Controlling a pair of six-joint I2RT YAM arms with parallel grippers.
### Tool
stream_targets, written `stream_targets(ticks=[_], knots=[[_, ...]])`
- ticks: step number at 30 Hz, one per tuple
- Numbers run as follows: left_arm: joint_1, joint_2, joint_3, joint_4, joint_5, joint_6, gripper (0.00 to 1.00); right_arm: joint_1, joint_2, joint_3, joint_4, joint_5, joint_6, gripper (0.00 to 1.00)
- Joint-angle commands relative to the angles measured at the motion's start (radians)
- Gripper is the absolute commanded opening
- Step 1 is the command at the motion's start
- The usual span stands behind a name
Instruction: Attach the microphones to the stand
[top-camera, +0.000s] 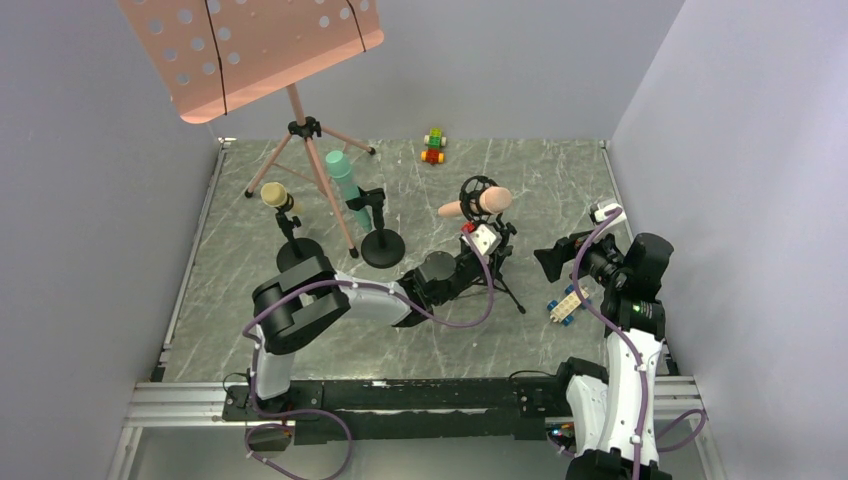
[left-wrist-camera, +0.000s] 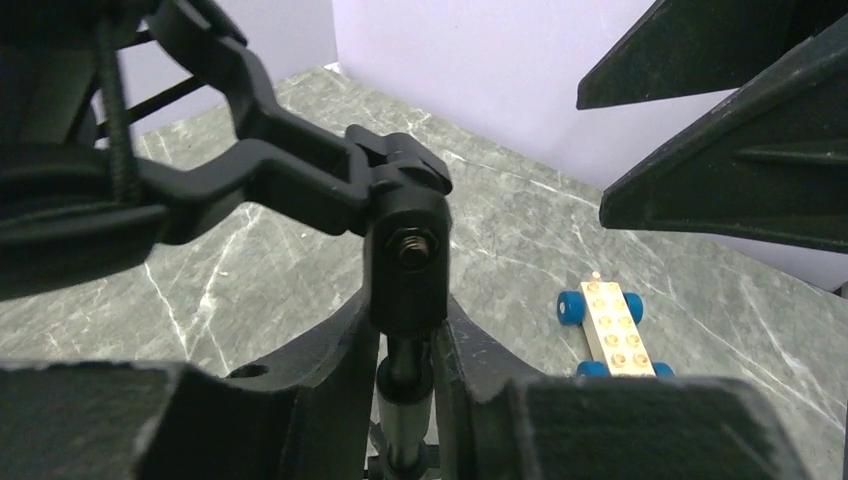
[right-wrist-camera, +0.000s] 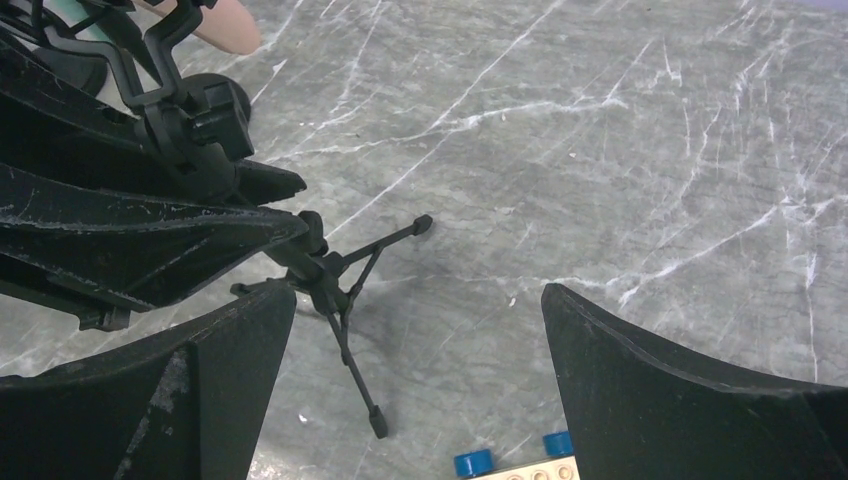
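left gripper pinches the tripod stand post beneath the pink microphone; right gripper spread, apart. hold the post steady so the microphone seats without tipping.

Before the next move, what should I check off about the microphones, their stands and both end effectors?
1. Salmon-pink microphone through the shock mount: ok. How firmly it is held: cannot tell.
2. Teal microphone clipped in the round-base stand: ok.
3. Pale yellow microphone on the short desk stand: ok.
4. Left end effector closed on the tripod stand pole, below the mount's joint: ok.
5. Right end effector open and empty: ok.
6. Blue-wheeled toy-brick car lying apart from the tripod's legs: ok.
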Motion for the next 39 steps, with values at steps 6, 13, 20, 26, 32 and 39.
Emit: stream_targets(ticks=[6, 13, 20, 26, 32, 39], knots=[[0.0, -0.005, 0.037, 0.024, -0.012, 0.037, 0.05, -0.009, 0.005, 0.011, 0.035, -0.016, 0.016, 1.0], [0.043, -0.109, -0.053, -0.016, 0.138, 0.159, 0.0, -0.014, 0.007, 0.01, 0.034, -0.019, 0.016, 1.0], [0.219, -0.202, -0.157, -0.021, 0.488, 0.09, 0.0, -0.015, 0.014, 0.008, 0.035, -0.029, 0.015, 1.0], [0.317, -0.203, -0.13, -0.077, 0.622, 0.103, 0.0, -0.015, 0.02, 0.005, 0.036, -0.036, 0.013, 1.0], [0.378, -0.138, -0.054, -0.083, 0.667, 0.081, 0.0, -0.016, 0.027, 0.002, 0.037, -0.044, 0.01, 1.0], [0.386, -0.055, 0.038, -0.056, 0.642, 0.042, 0.0, -0.016, 0.031, 0.0, 0.037, -0.048, 0.007, 1.0]])
